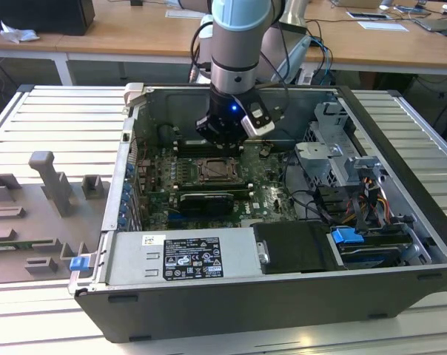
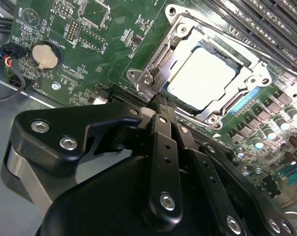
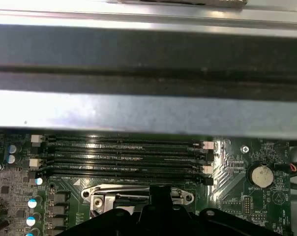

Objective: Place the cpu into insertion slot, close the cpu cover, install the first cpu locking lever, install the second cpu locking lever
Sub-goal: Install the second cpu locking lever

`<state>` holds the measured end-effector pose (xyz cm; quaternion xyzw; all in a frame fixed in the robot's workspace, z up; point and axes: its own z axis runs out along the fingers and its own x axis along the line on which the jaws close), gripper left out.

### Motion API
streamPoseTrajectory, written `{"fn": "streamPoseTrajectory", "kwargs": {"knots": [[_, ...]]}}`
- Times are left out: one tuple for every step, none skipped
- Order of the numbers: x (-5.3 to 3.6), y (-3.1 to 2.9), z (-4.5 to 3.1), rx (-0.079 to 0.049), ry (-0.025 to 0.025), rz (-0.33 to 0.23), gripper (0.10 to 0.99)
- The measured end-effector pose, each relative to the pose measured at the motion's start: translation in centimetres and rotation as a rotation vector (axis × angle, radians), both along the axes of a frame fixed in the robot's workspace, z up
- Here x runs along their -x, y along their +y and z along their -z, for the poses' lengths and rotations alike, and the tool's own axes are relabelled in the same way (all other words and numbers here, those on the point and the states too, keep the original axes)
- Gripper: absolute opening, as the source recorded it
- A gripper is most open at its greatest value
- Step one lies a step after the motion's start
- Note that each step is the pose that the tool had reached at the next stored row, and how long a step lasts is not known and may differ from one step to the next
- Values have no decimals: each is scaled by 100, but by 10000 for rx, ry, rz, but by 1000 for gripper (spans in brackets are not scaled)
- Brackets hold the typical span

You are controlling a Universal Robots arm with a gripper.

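Cpu point(image 2: 201, 74) face was pale silver-white, set in silvery cpu cover point(image 2: 252, 63). Board point(image 2: 109, 44) was green w/ fine pale tracing; memory slots point(image 3: 124, 156) black w/ white end clips. Gripper point(image 2: 156, 115) matte black, silver screw heads. Case point(image 1: 401, 155) dark grey; drive tab point(image 1: 347, 238) blue. Slatted surface point(image 1: 61, 118) was light grey.

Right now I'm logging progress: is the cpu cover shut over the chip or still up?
Shut. In the second wrist view the cpu cover lies flat around the cpu, whose pale face shows through its window.
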<state>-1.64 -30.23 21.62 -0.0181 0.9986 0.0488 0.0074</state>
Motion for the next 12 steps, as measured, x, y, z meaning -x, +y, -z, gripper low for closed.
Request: {"fn": "streamPoseTrajectory", "kwargs": {"knots": [[0,-4,0,-1,-1,0,106],[0,-12,0,-1,-1,1,106],[0,-20,-2,1,0,1,106],[0,-24,-16,1,1,2,106],[0,-25,-52,0,1,0,106],[0,-25,-109,0,1,1,106],[0,-25,-159,0,1,2,106],[0,-25,-211,1,2,1,106],[0,-25,-227,-1,1,0,106],[-1,-29,-227,0,1,-1,106],[-1,-38,-227,-1,2,-2,106],[-1,-58,-227,0,1,0,106]]}}
